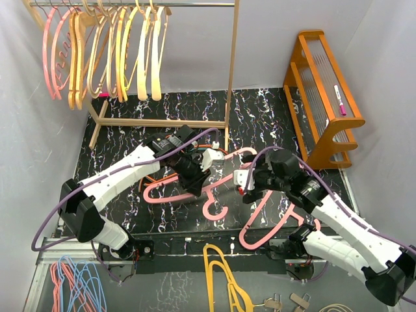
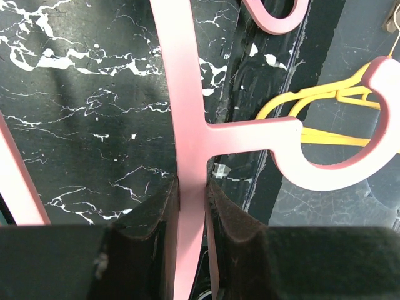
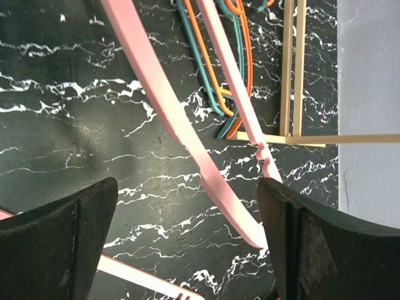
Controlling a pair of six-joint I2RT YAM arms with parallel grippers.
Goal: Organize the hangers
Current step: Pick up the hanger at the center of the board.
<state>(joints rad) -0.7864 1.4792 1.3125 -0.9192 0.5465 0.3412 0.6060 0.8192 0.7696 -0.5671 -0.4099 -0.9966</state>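
My left gripper (image 1: 195, 184) is shut on the long arm of a pink hanger (image 2: 182, 94) just beside its hook's stem, over the middle of the black marbled mat (image 1: 117, 136). My right gripper (image 3: 187, 234) stands wide open just right of it. One pink hanger arm (image 3: 162, 100) runs between its fingers without touching them, and a notched pink arm (image 3: 232, 81) ends by the right finger (image 3: 312, 244). Another pink hanger (image 1: 263, 224) lies near the mat's front edge. Several pink, tan and yellow hangers (image 1: 104, 52) hang on the rail at the back left.
A teal and an orange hanger (image 3: 215, 81) lie by the wooden rack's base bar (image 3: 292, 75). An orange wooden stand (image 1: 325, 91) is at the back right. A mustard-yellow hanger (image 1: 221, 273) and a blue-and-pink bunch (image 1: 75, 283) lie in front of the mat.
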